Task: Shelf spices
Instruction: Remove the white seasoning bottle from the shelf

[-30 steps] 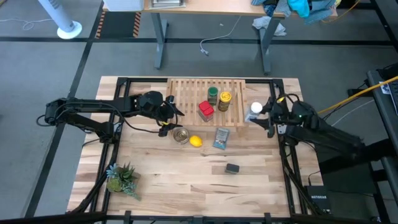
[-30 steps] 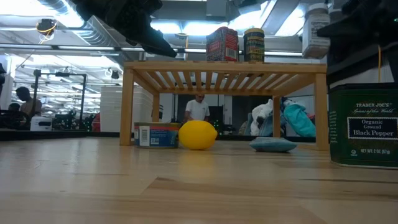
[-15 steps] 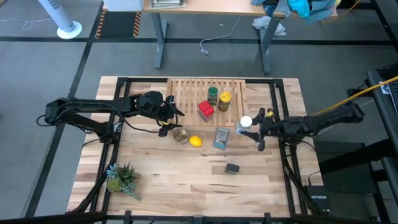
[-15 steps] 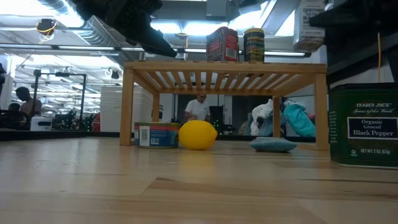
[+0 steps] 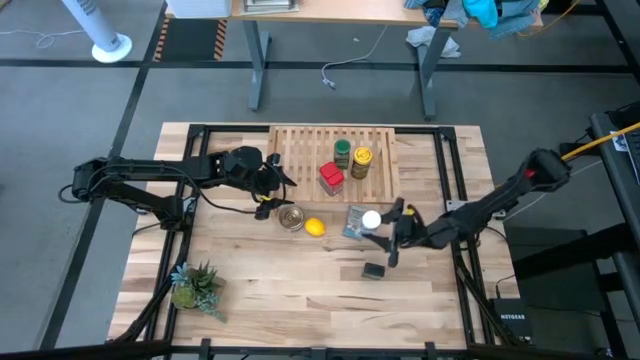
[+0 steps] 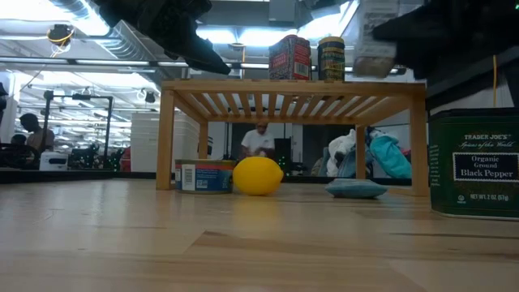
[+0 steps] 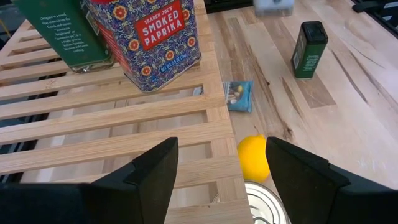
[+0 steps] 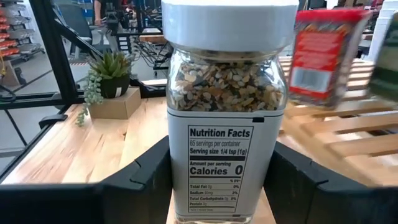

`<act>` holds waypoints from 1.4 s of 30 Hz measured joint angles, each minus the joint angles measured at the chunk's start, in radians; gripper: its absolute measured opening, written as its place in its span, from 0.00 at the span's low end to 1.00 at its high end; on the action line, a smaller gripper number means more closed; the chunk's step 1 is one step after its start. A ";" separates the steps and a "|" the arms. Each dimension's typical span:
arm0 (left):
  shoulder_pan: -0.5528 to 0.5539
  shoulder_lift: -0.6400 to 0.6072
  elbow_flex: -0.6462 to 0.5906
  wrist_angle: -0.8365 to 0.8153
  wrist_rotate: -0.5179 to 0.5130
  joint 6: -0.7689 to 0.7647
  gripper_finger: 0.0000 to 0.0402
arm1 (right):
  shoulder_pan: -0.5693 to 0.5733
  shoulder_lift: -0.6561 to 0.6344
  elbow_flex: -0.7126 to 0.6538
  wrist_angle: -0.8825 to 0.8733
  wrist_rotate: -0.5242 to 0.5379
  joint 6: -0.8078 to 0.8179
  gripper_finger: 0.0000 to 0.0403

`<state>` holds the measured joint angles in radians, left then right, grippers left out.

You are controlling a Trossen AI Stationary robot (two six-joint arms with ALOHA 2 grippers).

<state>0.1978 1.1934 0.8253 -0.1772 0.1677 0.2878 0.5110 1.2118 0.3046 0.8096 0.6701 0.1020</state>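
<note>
My right gripper [image 5: 384, 226] is shut on the white-lidded jar [image 5: 371, 219] and carries it above the table, just right of the flat blue packet [image 5: 355, 221]. In the right wrist view the jar [image 8: 227, 118] fills the middle. The red tin [image 5: 331, 178], the green-lidded jar [image 5: 342, 152] and the yellow-lidded jar [image 5: 361, 160] stand upright on the light-wood shelf [image 5: 300, 150]. The dark grey tin [image 5: 373, 270] stands on the tabletop nearer the near edge. My left gripper [image 5: 268, 181] is open and hovers over the shelf's left near corner [image 7: 217, 155]. My right gripper pinches the jar's glass body [image 8: 177, 155] between its two fingers, one on each side, below the white lid [image 8: 229, 22]. The fingers come level from the table's right. The jar is upright and lifted clear of the table.
A silver round tin [image 5: 291, 217] and a lemon [image 5: 314, 227] lie just in front of the shelf. A small potted plant [image 5: 195, 285] stands at the left near corner. The shelf's left half has bare slats [image 7: 124, 118]. A person shows in the room beyond [image 6: 259, 142].
My right gripper has carried the white-lidded jar from beside the shelf's right end toward the table's left and near edges, to a spot by the blue packet, with the arm stretching out. The jar has stayed upright in the hold.
</note>
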 joint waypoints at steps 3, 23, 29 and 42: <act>0.000 0.000 0.000 0.000 0.000 0.000 0.59 | 0.000 0.128 0.017 0.118 -0.001 0.001 0.50; 0.000 0.000 0.000 -0.001 0.000 0.000 0.59 | -0.001 0.464 0.116 0.177 -0.047 0.163 0.50; 0.000 0.000 0.000 0.000 0.000 0.000 0.59 | -0.001 0.501 0.124 0.184 -0.063 0.163 0.52; 0.000 0.000 0.000 0.000 0.000 0.000 0.59 | -0.002 0.572 0.146 0.205 -0.087 0.238 0.53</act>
<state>0.1982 1.1934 0.8253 -0.1776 0.1677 0.2878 0.5091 1.7835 0.4507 1.0149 0.5829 0.3399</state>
